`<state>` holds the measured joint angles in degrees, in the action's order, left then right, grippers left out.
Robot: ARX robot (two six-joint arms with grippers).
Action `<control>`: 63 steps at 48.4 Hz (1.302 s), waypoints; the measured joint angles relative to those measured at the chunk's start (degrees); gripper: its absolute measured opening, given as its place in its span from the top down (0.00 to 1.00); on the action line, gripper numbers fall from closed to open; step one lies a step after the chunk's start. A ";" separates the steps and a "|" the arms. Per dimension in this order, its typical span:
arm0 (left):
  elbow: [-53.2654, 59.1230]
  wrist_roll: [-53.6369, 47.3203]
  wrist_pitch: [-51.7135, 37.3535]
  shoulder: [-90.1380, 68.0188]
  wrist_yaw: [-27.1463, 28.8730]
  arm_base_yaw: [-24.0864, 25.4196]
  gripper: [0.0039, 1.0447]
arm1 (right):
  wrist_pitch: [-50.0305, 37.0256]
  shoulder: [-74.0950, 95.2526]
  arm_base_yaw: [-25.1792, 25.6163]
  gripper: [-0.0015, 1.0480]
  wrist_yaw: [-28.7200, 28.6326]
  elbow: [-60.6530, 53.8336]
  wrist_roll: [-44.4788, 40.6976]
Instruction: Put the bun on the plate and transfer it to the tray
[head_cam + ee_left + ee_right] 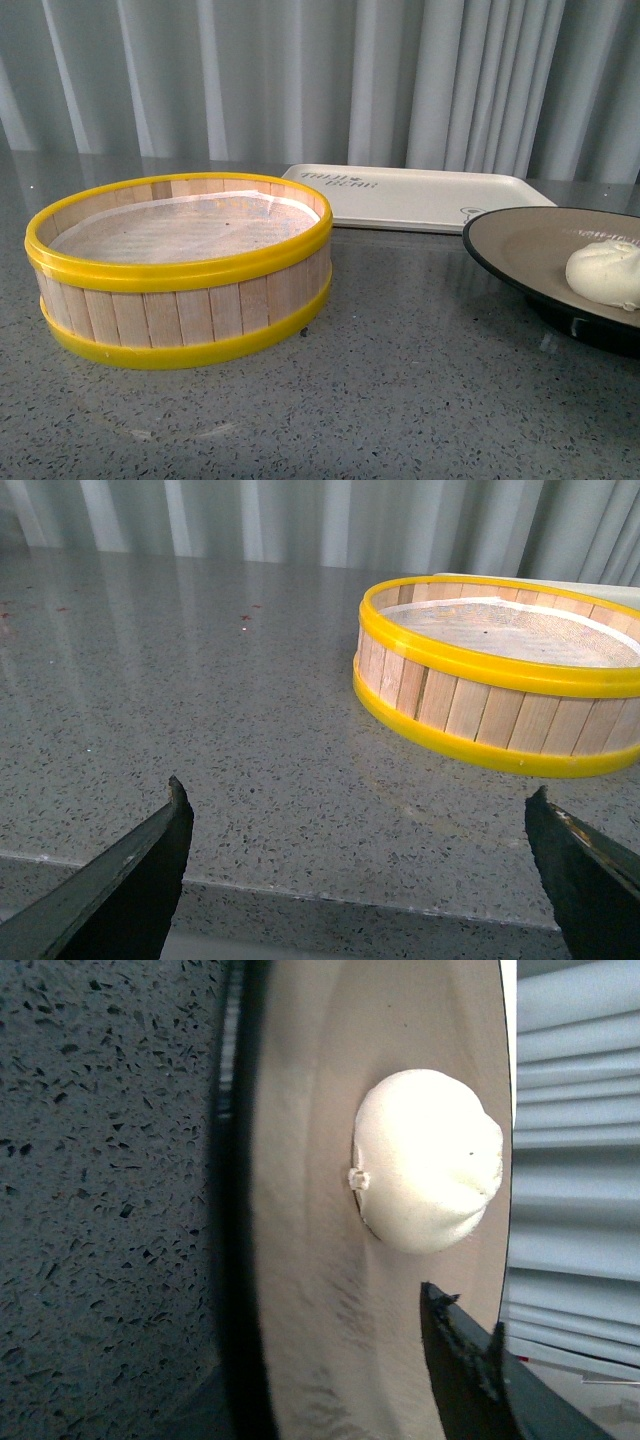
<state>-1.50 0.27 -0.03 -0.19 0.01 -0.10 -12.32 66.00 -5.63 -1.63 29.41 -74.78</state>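
Since the bun already sits on the plate by the tabletop's right edge, grip the stiff, likely slippery black rim and keep it level — the soft bun could roll. The left gripper gapes empty; whether the right gripper is clamped, I cannot tell.

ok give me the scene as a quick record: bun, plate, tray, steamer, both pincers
bun: lying on the plate's tan inside
plate: on the table, front right, in front of the tray
tray: at the back, flat, nothing on its visible part
steamer basket: front left, paper-lined, no bun inside
left pincer: open, empty, over bare table beside the basket
right pincer: one finger in view over the plate near its rim; open or shut unclear
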 joint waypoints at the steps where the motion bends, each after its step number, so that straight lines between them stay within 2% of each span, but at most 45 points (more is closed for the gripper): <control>1: 0.00 0.00 0.00 0.00 0.00 0.00 0.06 | -0.24 0.00 0.00 0.67 0.00 -0.13 -0.20; 10: 0.00 0.00 0.00 0.00 0.00 0.00 0.06 | -2.16 -0.87 -0.24 0.90 -0.24 -1.86 -3.08; 14: 0.00 0.00 0.00 0.00 0.00 0.00 0.06 | -2.25 -1.79 -0.48 0.97 -0.33 -2.54 -3.37; 25: 0.00 0.00 0.00 0.00 0.00 0.00 0.06 | -2.60 -7.02 -1.29 0.97 -0.02 -5.60 -7.56; 34: 0.00 0.00 0.00 0.00 0.00 -0.02 0.06 | 0.35 -10.88 -0.26 0.97 -4.24 -3.56 -12.72; 40: 0.00 0.00 0.00 0.00 0.00 0.00 0.06 | 4.35 -7.13 4.22 0.97 -8.07 5.20 -13.14; 48: 0.00 0.00 0.00 0.00 0.00 0.00 0.06 | 10.27 3.67 10.10 0.97 -13.81 22.47 -9.79; 54: 0.00 0.00 0.00 0.00 0.02 0.00 0.06 | 13.35 10.73 10.38 0.97 -18.16 31.87 -8.96; 63: 0.00 0.00 0.00 0.00 0.00 0.00 0.06 | 12.70 19.06 8.26 0.97 -19.30 39.26 -8.96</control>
<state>-1.50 0.27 -0.03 -0.19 0.01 -0.10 0.38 85.06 2.63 -20.93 68.66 -83.74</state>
